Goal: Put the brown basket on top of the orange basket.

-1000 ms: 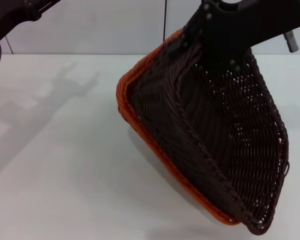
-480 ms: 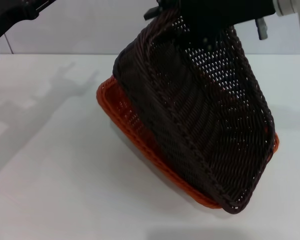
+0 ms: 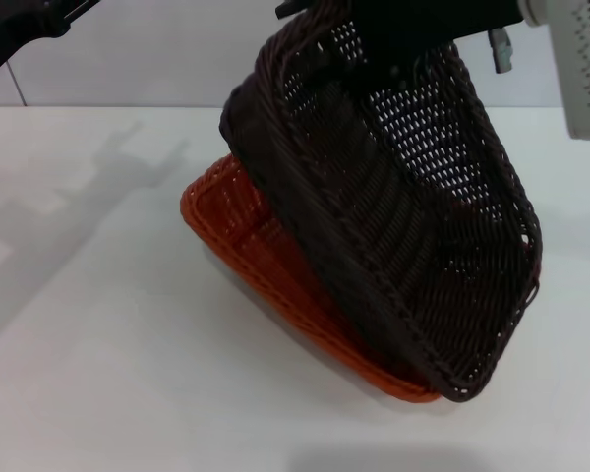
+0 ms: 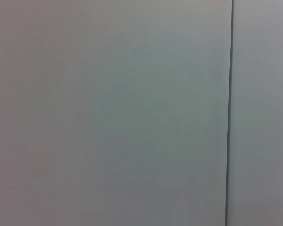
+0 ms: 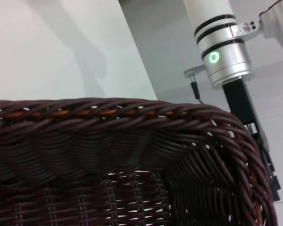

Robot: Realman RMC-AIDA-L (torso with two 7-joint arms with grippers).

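The brown basket (image 3: 393, 226) hangs steeply tilted, its far rim raised and its near corner low over the near right end of the orange basket (image 3: 241, 231). The orange basket lies on the white table (image 3: 98, 344), partly covered by the brown one, with its left end showing. My right gripper (image 3: 398, 44) is at the top of the head view, opening at the brown basket's raised rim. The right wrist view shows that braided rim (image 5: 108, 117) close up. My left arm (image 3: 20, 25) is parked at the top left; its gripper is out of view.
A white wall (image 3: 177, 49) stands behind the table's far edge. The left wrist view shows only a plain wall panel (image 4: 108, 113). A silver arm link with a green light (image 5: 221, 52) shows in the right wrist view.
The brown basket has swung left. The orange basket has dropped flatter onto the table and more of its left end shows.
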